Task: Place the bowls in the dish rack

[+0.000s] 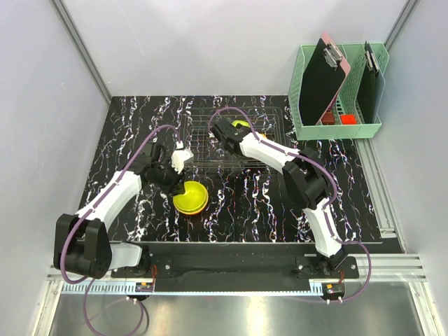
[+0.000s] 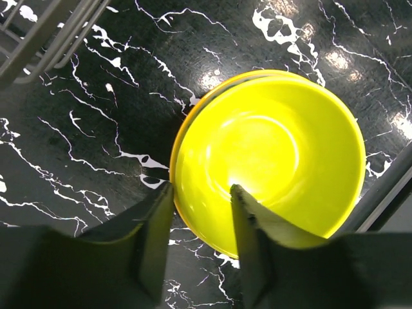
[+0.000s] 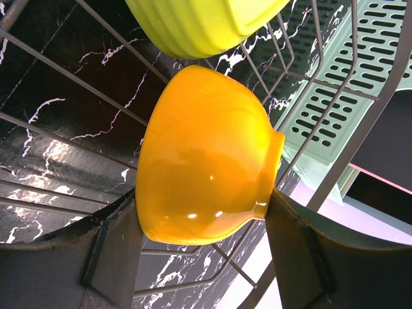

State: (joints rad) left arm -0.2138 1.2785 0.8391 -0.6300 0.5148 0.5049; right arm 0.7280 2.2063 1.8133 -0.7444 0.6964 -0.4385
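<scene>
Glossy, smooth-walled orange bowl (image 3: pixel 206 161) lies on its side against the thin wire dish rack (image 1: pixel 203 159), pinched between the fingers of the right gripper (image 3: pixel 203 209); the top view hides it. A ribbed lime bowl (image 3: pixel 199 22) sits just beside. The left gripper (image 2: pixel 201 219) is spread, straddling the rim of the yellow-green bowl (image 2: pixel 277 148) on the black, white-veined table (image 1: pixel 259 203).

Lime green bowl (image 3: pixel 205 23) partly off-frame

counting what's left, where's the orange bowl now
Right wrist view: the orange bowl sits in the right pincer at the dish rack, next to the lime green bowl.
</scene>
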